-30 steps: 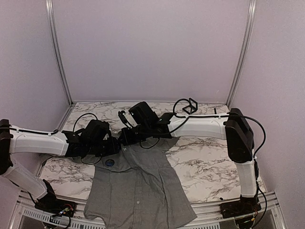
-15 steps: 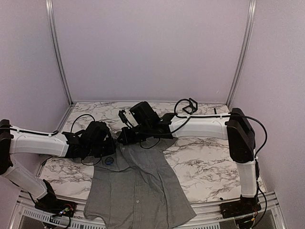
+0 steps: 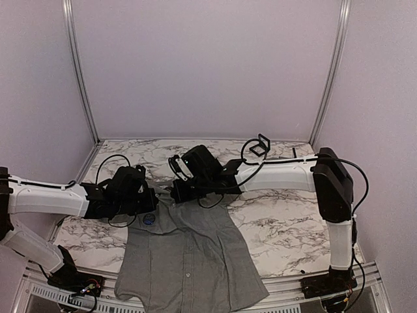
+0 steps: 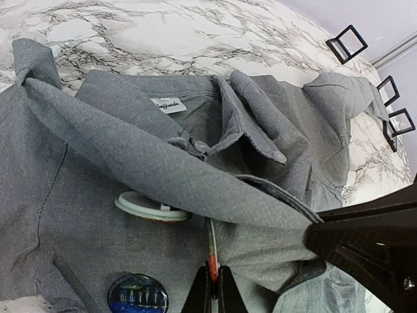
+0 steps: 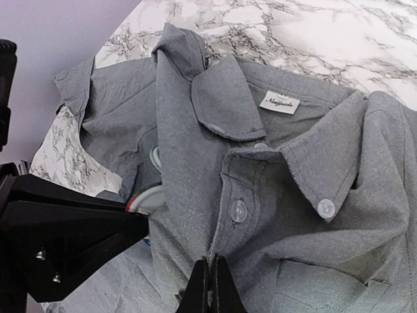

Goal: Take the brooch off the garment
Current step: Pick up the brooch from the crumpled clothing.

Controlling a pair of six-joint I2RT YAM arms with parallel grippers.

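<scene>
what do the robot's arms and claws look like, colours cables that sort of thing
Both the left arm and right arm have smooth white tubular links joined by bulky black joint housings. Loose black cables loop out near each wrist. The left claw and right claw each end in two slim black fingers tapering to points.

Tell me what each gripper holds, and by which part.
Right gripper pinches the shirt at its front button placket, below the collar. Left gripper looks shut on the edge of a round red-and-white badge at the shirt's chest.
</scene>
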